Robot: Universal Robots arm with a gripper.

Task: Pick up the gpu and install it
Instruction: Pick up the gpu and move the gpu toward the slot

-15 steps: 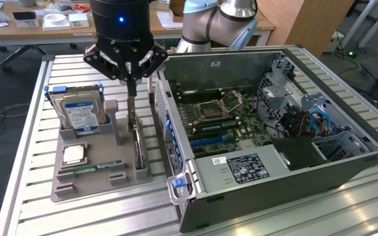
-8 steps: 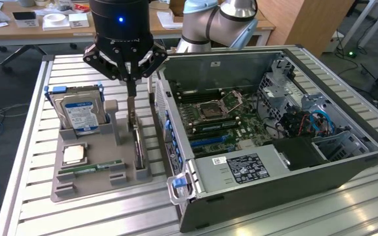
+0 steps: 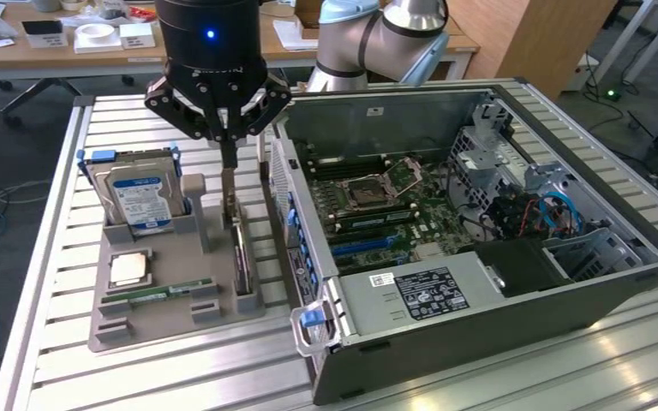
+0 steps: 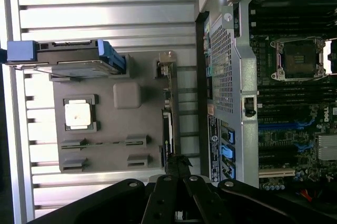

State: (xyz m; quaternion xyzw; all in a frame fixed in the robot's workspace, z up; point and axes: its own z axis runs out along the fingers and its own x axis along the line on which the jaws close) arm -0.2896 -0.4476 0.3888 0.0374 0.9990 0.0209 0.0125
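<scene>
A gray holder tray [image 3: 175, 261] on the slatted worktop [image 3: 192, 377] carries an upright hard drive [image 3: 140, 204], a processor [image 3: 130, 270] and a memory stick [image 3: 155, 294]. Just beside it lies an open computer case [image 3: 478, 321].

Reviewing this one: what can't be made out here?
gpu face: exterior view, edge-on in the gray holder.
Whether the shut end effector touches the gpu: it overlaps the card in both views.
Power supply label text: exterior view, too small.
Motherboard: wrist view, cut off by the frame edge.
</scene>
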